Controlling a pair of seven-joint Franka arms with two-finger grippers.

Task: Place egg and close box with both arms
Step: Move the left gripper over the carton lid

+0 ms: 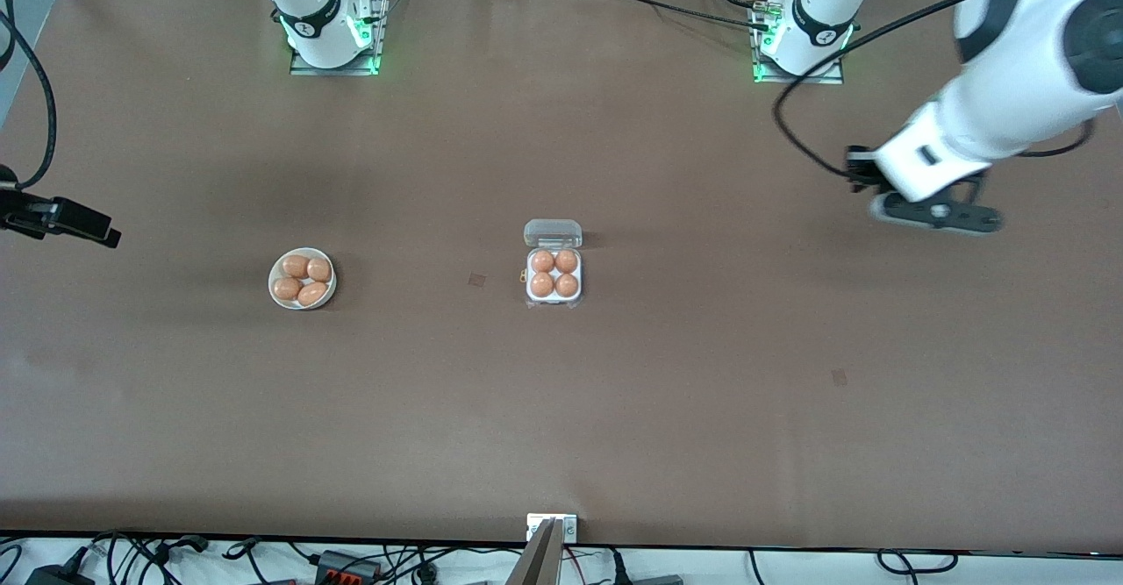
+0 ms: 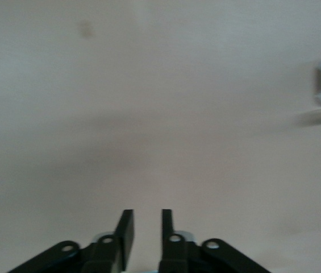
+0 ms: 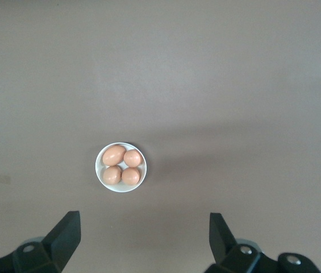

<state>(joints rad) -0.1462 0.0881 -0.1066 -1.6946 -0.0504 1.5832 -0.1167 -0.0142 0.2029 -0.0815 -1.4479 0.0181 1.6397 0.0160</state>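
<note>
no text, label or number can be read anywhere

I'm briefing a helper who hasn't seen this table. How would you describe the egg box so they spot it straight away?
Start at the middle of the brown table. The box sits there, a small square white tray with four orange-brown eggs in its cells and its clear lid hinged open. The other eggs lie loose in a round white bowl toward the right arm's end of the table.

Brown table [image 1: 702, 410], white bowl [image 1: 279, 298] — four eggs inside
</note>
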